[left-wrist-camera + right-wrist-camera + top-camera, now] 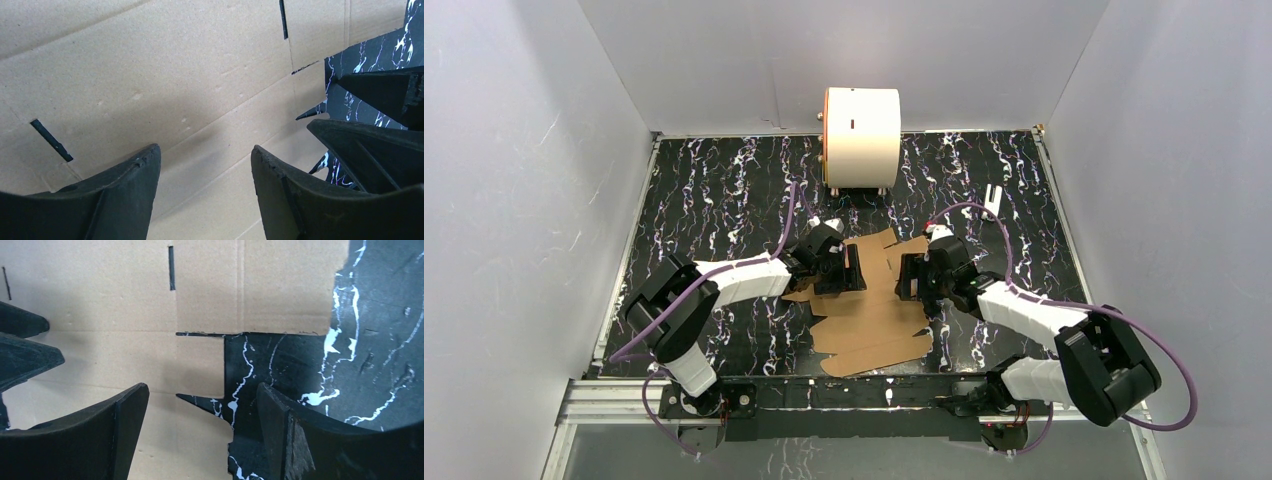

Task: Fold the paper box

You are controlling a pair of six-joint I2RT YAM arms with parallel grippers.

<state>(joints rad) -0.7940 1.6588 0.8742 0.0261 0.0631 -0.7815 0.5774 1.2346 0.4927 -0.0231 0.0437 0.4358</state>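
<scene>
Top external view shows you the black, white-veined marble-patterned counter [724,190], with the large white cylinder with an orange rim [862,138] at its far edge. The flat brown die-cut cardboard paper box [874,325] lies unfolded mid-counter. Its long axis runs from the arm bases toward the cylinder, with flaps spreading left and right. You have the left gripper [852,268] over the sheet's far-left part and the right gripper [910,276] facing it at the far-right edge. In the left wrist view, the jaws stand apart above bare cardboard, gripping nothing. In the right wrist view, the jaws stand apart too, one finger over cardboard, the other over counter, with a cut notch between them.
</scene>
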